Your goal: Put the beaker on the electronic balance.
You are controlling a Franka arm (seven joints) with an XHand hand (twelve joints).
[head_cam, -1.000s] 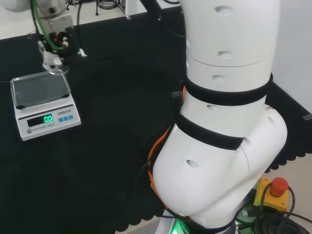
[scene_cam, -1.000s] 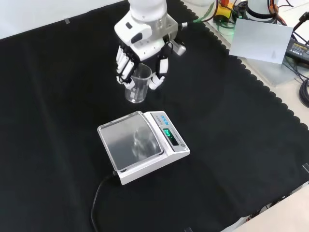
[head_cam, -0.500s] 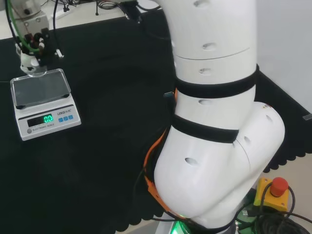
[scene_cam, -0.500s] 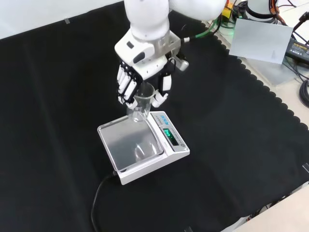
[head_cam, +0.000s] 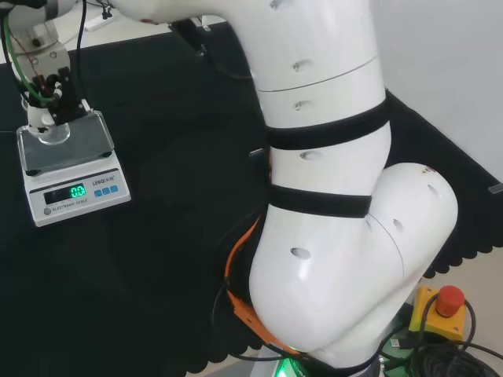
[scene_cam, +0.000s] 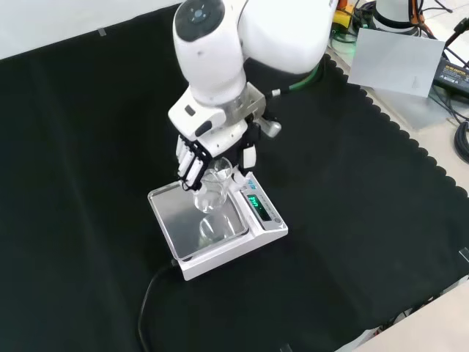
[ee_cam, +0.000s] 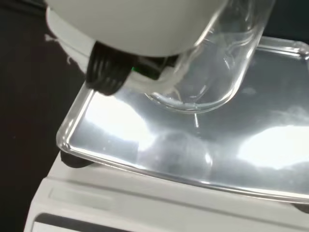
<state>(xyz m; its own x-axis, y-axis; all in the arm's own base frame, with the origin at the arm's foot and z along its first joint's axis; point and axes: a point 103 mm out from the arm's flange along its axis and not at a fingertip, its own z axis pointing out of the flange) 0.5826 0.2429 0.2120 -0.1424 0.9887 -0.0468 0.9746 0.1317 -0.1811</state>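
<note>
A clear glass beaker (scene_cam: pixel 212 190) hangs upright just above the balance's steel pan (scene_cam: pixel 183 235), held by my hand (scene_cam: pixel 212 143) with fingers and thumb curled round its upper wall. In the head view the hand (head_cam: pixel 49 86) holds the beaker (head_cam: pixel 52 133) over the far part of the white electronic balance (head_cam: pixel 78 192), whose green display is lit. The wrist view has the beaker (ee_cam: pixel 217 72) close above the shiny pan (ee_cam: pixel 145 145); whether its base touches the pan I cannot tell.
A black cable (scene_cam: pixel 150 293) runs from the balance toward the cloth's near edge in the front view. Cables, a grey panel (scene_cam: pixel 396 62) and gear lie off the cloth at the upper right. A red stop button (head_cam: pixel 448 300) sits by the arm's base.
The hand has carried the beaker from beside the balance to above the pan and lowered it toward the steel surface. The arm's links have swung with it.
</note>
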